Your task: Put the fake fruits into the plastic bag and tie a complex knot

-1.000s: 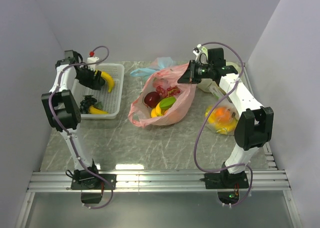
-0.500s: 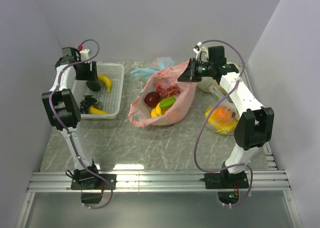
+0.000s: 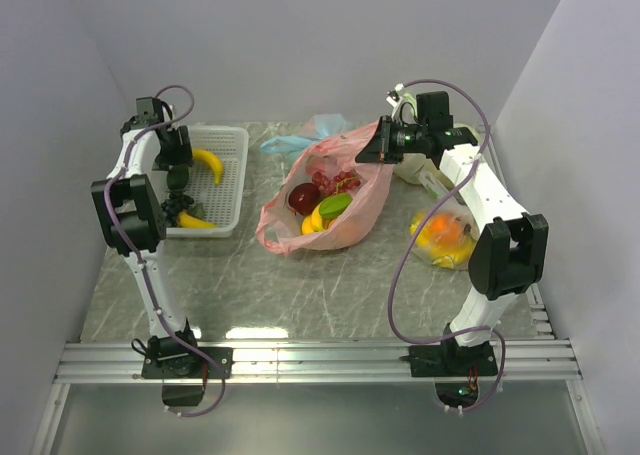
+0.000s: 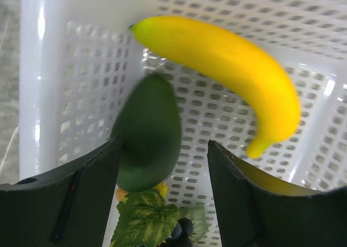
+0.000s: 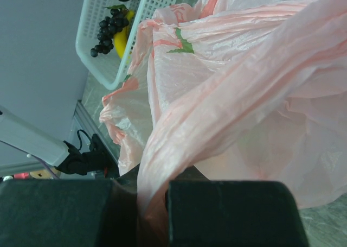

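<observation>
While the right tool pinches the far right rim of the pink plastic bag, several fake fruits lie inside it mid-worktop. The left tool, fingers spread, hangs over the white basket at far left, with a dark green fruit between its fingers and a yellow banana beside it.

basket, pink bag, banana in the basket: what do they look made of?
Basket: rigid white plastic, semi-glossy, judging by the moulded grid of holes and the light streaks on its wall.
Pink bag: thin translucent plastic film, finely crinkled, with light passing through it.
Banana: probably hard plastic, smooth and evenly yellow with a soft sheen. Whether it is hollow cannot be told.
</observation>
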### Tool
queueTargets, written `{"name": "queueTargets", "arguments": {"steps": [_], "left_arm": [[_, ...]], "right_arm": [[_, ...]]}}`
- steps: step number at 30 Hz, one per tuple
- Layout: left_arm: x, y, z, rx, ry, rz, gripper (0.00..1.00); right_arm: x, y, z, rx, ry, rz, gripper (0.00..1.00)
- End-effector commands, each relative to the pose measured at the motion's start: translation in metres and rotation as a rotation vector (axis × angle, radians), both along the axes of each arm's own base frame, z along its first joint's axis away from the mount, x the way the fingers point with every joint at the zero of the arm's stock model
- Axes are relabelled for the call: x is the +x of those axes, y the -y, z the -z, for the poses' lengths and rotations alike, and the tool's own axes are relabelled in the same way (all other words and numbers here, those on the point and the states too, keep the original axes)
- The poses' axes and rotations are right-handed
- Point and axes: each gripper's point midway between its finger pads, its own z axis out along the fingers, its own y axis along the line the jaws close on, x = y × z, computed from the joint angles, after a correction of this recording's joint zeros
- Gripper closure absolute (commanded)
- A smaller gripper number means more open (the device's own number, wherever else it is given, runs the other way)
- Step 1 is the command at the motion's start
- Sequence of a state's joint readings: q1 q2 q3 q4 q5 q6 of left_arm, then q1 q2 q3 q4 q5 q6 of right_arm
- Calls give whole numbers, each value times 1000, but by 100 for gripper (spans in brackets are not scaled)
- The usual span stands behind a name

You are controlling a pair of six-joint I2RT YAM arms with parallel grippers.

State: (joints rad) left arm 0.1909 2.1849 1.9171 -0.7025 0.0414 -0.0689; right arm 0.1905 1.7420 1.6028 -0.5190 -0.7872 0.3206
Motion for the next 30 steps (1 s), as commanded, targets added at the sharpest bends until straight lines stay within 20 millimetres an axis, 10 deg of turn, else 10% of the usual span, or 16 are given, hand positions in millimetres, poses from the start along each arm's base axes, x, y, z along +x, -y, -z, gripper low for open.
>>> {"name": "queueTargets", "arguments": {"steps": [1, 14, 25, 30], "left_arm": [[-8, -5, 16, 10, -50, -88, 31], [-8, 10, 32, -5, -73, -27, 42], [-37, 11, 25, 32, -173, 58, 23], [-36, 11, 26, 50, -151, 92, 35]], "right_arm": [[9, 4, -17, 7, 56, 11, 100], [6, 4, -13, 3, 43, 5, 100], [0, 5, -12, 2, 45, -4, 100], [-1, 5, -12, 8, 42, -5, 100]]}}
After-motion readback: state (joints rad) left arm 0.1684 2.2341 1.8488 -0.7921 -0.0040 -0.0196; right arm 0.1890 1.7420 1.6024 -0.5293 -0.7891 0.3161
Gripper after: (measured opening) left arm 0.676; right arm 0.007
